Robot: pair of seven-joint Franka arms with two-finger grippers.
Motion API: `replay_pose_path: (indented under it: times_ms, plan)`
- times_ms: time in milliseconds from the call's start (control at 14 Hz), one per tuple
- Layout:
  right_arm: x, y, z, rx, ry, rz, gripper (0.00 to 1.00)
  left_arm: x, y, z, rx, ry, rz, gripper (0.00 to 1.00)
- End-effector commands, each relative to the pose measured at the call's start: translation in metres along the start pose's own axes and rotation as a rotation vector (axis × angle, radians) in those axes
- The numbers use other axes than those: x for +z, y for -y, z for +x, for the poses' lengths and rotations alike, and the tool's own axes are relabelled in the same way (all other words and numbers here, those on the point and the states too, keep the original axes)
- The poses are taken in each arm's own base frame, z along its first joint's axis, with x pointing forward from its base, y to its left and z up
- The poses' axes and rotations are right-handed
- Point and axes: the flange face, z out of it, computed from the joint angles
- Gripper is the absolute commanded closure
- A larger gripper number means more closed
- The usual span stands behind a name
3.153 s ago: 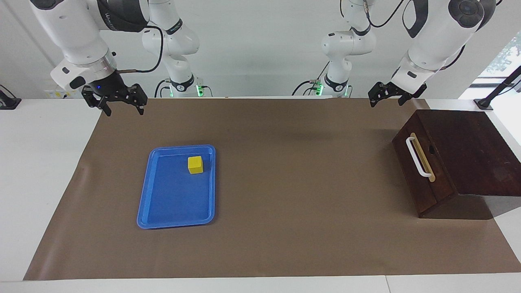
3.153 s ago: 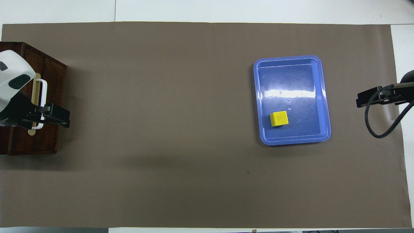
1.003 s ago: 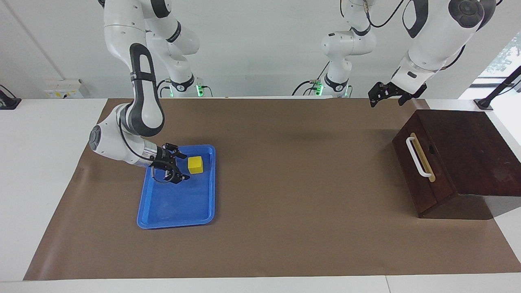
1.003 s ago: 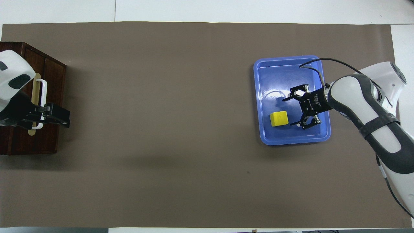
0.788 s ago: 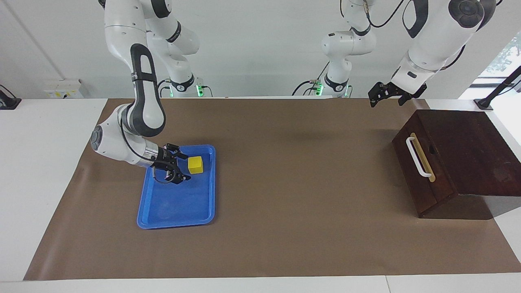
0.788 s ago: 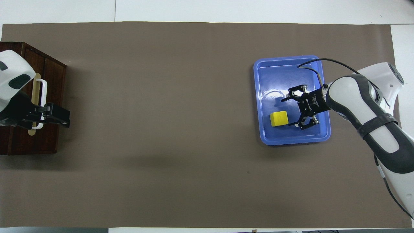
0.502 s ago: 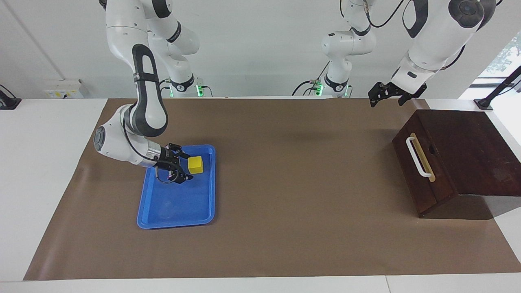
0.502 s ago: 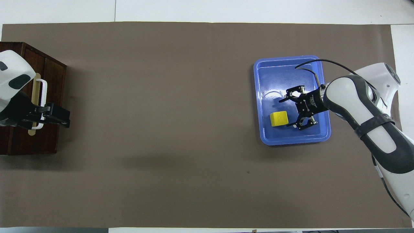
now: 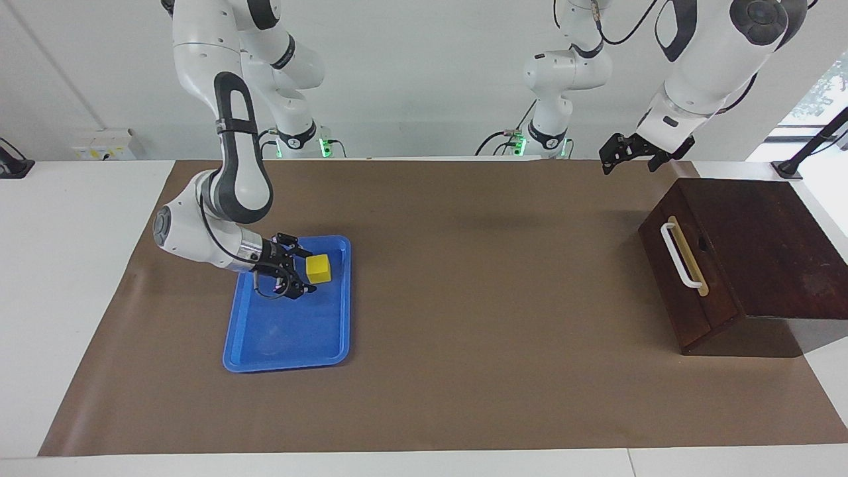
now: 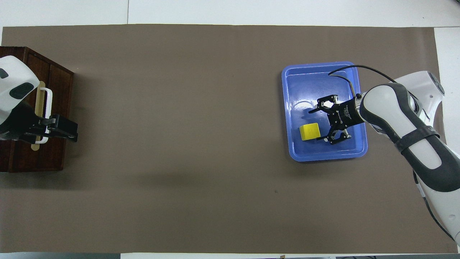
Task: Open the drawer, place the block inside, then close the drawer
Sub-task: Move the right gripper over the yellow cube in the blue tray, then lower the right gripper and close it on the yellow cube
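Right tool [image 9: 299,272] gapes wide beside our block [image 9: 318,268]; it looks light and rigid, so we'd pinch flat sides.

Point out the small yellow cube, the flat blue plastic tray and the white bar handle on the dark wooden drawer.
Small yellow cube [image 9: 318,268], facing view, its front face.
Flat blue plastic tray [image 9: 285,331], facing view, bare floor.
White bar handle [image 9: 677,255], facing view, mid-bar.

Right gripper [image 9: 299,271] low, jaws spread; left gripper [image 9: 626,158] raised, waiting.
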Motion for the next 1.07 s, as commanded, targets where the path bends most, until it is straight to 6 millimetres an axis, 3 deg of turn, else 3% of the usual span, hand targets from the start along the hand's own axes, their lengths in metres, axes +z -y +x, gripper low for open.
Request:
replay_pose_path:
  times_ms: [0, 72, 287, 358, 502, 788, 1003]
  plan:
    - [0.003, -0.002, -0.001, 0.025, 0.010, 0.018, 0.00, -0.001, 0.002, -0.008, -0.003, 0.000, 0.004, 0.00]
    - [0.005, -0.004, 0.000, 0.029, 0.011, 0.013, 0.00, -0.001, 0.002, -0.008, -0.002, 0.000, 0.004, 0.00]
    - [0.004, -0.004, 0.000, 0.029, 0.011, 0.014, 0.38, -0.001, 0.002, -0.007, -0.002, 0.001, 0.004, 0.00]
    - [0.005, -0.004, -0.001, 0.027, 0.011, 0.012, 0.55, -0.001, 0.002, -0.007, -0.002, 0.002, 0.004, 0.00]
    - [0.009, -0.003, -0.007, 0.016, 0.011, 0.005, 1.00, -0.001, 0.002, -0.007, -0.002, 0.002, 0.004, 0.00]
    - [0.006, 0.001, -0.009, 0.011, 0.012, 0.009, 1.00, -0.001, 0.002, -0.008, -0.003, 0.000, 0.004, 0.00]
    - [-0.017, 0.017, -0.025, -0.028, 0.001, 0.037, 1.00, -0.001, 0.002, -0.007, -0.003, 0.002, 0.004, 0.00]
